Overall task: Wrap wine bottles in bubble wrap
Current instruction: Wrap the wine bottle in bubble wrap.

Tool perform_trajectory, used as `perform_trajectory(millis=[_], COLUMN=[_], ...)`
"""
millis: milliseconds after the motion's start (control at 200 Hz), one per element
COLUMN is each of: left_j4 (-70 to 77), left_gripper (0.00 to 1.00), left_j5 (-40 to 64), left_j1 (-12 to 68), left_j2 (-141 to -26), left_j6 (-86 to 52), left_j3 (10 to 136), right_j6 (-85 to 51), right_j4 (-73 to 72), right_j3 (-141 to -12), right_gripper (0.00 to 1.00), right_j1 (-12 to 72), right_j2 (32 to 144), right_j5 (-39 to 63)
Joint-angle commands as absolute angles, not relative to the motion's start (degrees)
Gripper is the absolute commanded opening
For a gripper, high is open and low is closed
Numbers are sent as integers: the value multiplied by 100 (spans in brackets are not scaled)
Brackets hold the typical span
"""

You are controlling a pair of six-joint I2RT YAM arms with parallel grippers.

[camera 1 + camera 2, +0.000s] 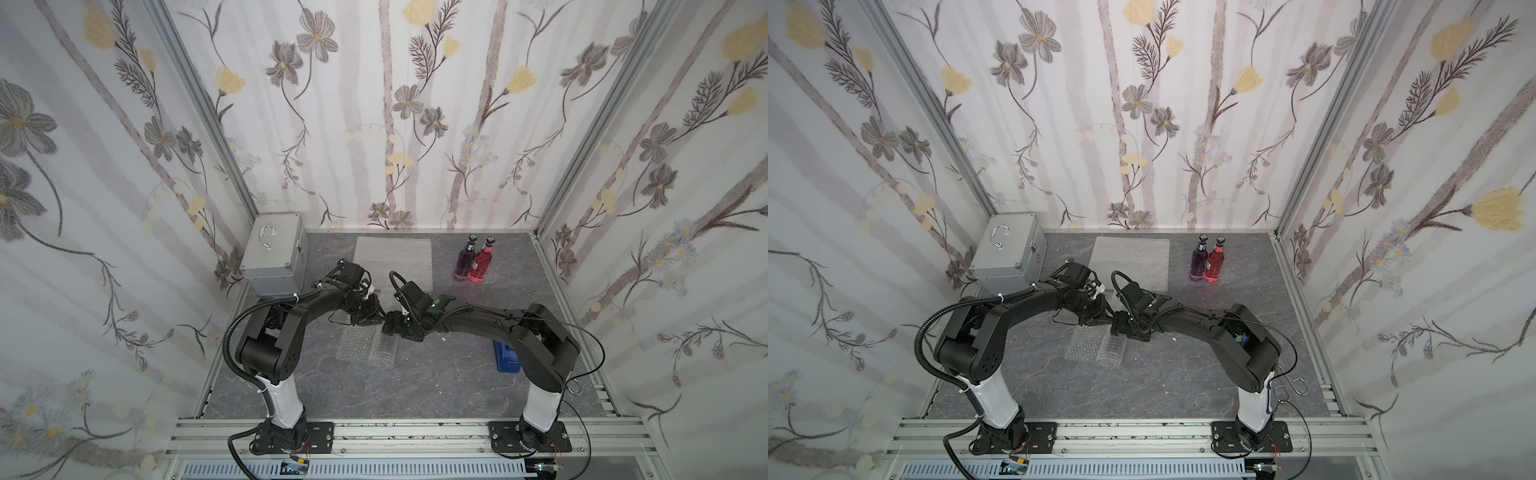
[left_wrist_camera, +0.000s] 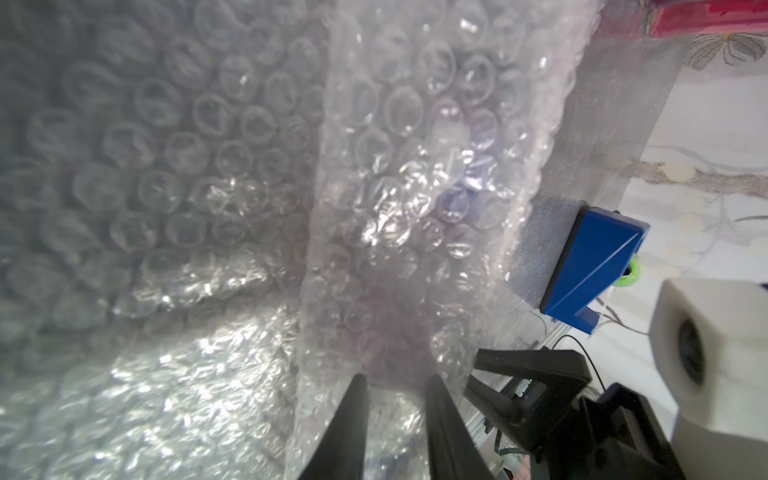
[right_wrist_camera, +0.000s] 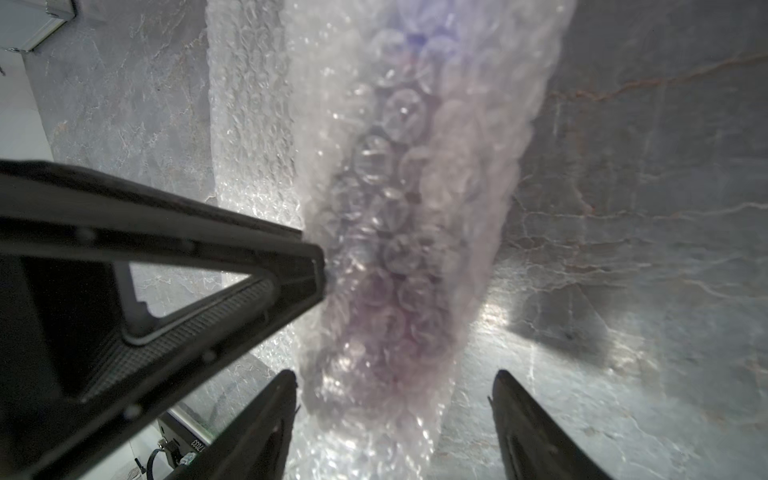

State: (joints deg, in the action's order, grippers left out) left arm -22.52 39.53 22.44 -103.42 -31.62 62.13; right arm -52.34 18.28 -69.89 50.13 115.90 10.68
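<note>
A wine bottle with purple liquid lies rolled in bubble wrap mid-table, and a loose flap is spread flat beside the roll. My left gripper stands narrow at the roll's far end, with wrap pinched between its fingers. My right gripper is open, its jaws straddling the same end with a gap on one side. Two bare wine bottles, purple and red-pink, stand at the back right. Another sheet of bubble wrap lies flat at the back.
A silver metal case stands at the back left, close behind the left arm. A blue tape dispenser sits on the grey tabletop beside the right arm. Flowered walls close in three sides.
</note>
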Motion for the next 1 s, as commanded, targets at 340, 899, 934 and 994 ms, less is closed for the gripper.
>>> perform_trajectory(millis=[340,899,934,994], left_j4=[-2079,-2619,-2676,-2850], left_gripper=[26,65,65,65], left_j5=[3858,3278,3142,2883], left_j1=[2207,1131,1031,923], left_j2=[-10301,-9208,-9153,-9132], left_j6=[-3620,-3193,-3155,-3093], left_j3=[5932,5915,5866,5772], right_j6=[-5417,-4658,-4569,-4459], right_j4=[2235,3091,3179,3328], right_j3=[-7588,-7592,-7633,-7702], right_gripper=[77,52,53,54], right_j1=[5172,5069,5054,5041], right_j2=[12164,12232,12267,12325], right_j5=[873,596,593,543])
